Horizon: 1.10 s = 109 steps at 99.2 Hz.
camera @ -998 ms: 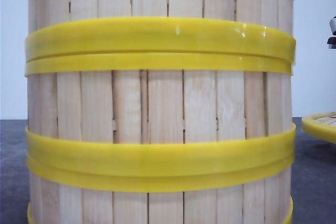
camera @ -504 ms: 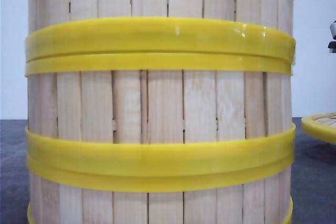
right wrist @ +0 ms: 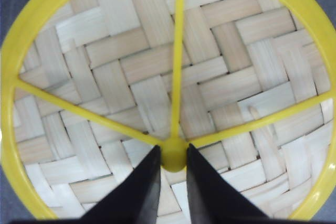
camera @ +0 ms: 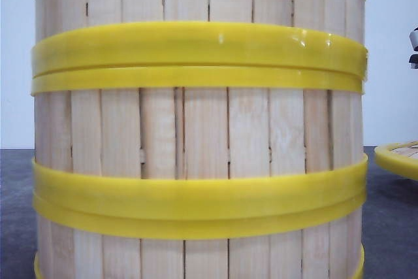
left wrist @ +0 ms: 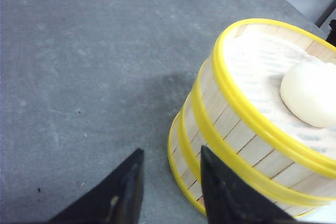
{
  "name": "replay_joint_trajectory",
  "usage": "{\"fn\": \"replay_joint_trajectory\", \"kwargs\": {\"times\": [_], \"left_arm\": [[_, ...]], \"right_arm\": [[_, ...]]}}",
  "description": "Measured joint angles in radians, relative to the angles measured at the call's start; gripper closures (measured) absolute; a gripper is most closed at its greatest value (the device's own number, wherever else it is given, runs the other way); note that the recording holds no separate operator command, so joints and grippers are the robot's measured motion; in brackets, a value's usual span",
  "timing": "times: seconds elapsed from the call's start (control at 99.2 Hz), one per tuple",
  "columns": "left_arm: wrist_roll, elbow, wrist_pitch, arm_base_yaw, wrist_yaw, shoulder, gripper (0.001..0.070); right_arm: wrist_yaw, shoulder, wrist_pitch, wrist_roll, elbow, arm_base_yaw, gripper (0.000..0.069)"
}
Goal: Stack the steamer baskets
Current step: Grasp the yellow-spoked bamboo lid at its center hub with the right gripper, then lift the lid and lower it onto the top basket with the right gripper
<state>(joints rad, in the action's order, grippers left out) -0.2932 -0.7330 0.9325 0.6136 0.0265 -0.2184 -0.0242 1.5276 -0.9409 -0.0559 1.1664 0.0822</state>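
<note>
Stack of steamer baskets (camera: 199,135) standing close before the front camera, bun (left wrist: 310,94) lying on top. Woven lid (right wrist: 157,77) sitting apart, awaiting placement. Right gripper (right wrist: 173,169) closing around its central knob. Left gripper (left wrist: 169,182) hovering released beside the stack.

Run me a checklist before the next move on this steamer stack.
1. Stack upright, rims lined up: ok.
2. Top basket uncovered, bun lying inside: ok.
3. Left tool open and empty: ok.
4. Right tool centred, one finger on each side of the hub of the woven lid: ok.
5. Right tool clamped on the hub: cannot tell.
6. Clear path from the lid to the stack: cannot tell.
</note>
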Motion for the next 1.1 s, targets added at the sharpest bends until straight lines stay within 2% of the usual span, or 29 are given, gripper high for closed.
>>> {"fn": "replay_joint_trajectory", "kwargs": {"times": [0.303,0.605,0.787,1.099], "left_arm": [[0.0,0.0,0.0,0.0,0.0,0.0,0.0526],[0.0,0.0,0.003,0.0,0.0,0.0,0.0526],[0.0,0.0,0.004,0.0,0.0,0.0,0.0526],[0.0,0.0,0.004,0.0,0.0,0.0,0.0526]], "right_arm": [[-0.002,-0.036,-0.005,0.0,0.002,0.0,0.0635],[-0.011,-0.232,-0.021,0.001,0.031,-0.031,0.0635],[-0.097,-0.364,-0.039,0.008,0.031,-0.098,0.0635],[-0.255,-0.556,-0.042,0.017,0.034,-0.293,0.0636]]}}
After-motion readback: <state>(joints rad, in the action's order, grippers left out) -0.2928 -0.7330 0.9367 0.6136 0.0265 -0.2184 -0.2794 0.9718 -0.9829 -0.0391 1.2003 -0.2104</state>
